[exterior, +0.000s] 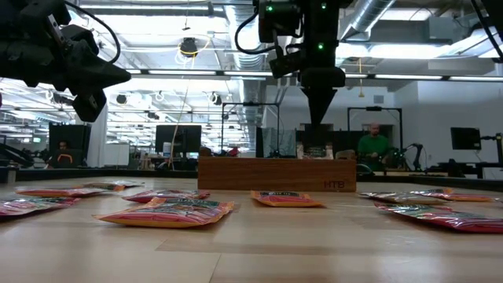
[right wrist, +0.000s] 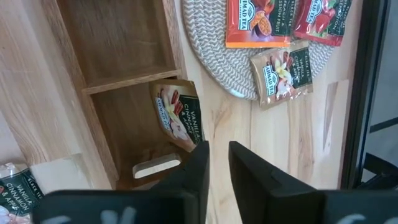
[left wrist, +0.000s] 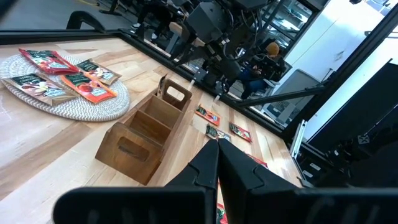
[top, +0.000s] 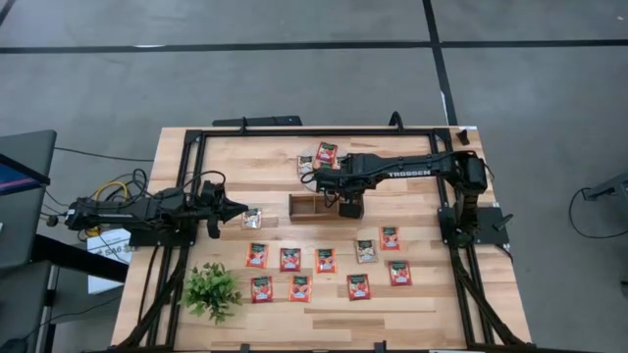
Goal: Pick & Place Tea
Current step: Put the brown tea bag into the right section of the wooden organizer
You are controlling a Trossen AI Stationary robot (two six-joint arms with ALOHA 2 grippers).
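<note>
Right gripper (right wrist: 217, 163) hangs over the long brown wooden three-compartment tray (right wrist: 68, 99), fingers a crack apart, holding nothing. One flat, crinkly foil tea sachet (right wrist: 179, 115) leans on the end compartment's wall. I'd lift straight up so the fingers don't drag it. Remaining glossy red-orange sachets (top: 324, 259) lie nearer; some sit on the round pale woven mat (right wrist: 233, 68). Left gripper (top: 235, 208) waits pinched closed, left.

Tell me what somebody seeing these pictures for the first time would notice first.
Probably the right gripper poised over the end of the wooden tray mid-table, fingers slightly apart, with a tan tea sachet leaning inside that end compartment. Next, the red-orange sachets laid out in rows on the table's near half, and the left gripper waiting shut at the left.
</note>
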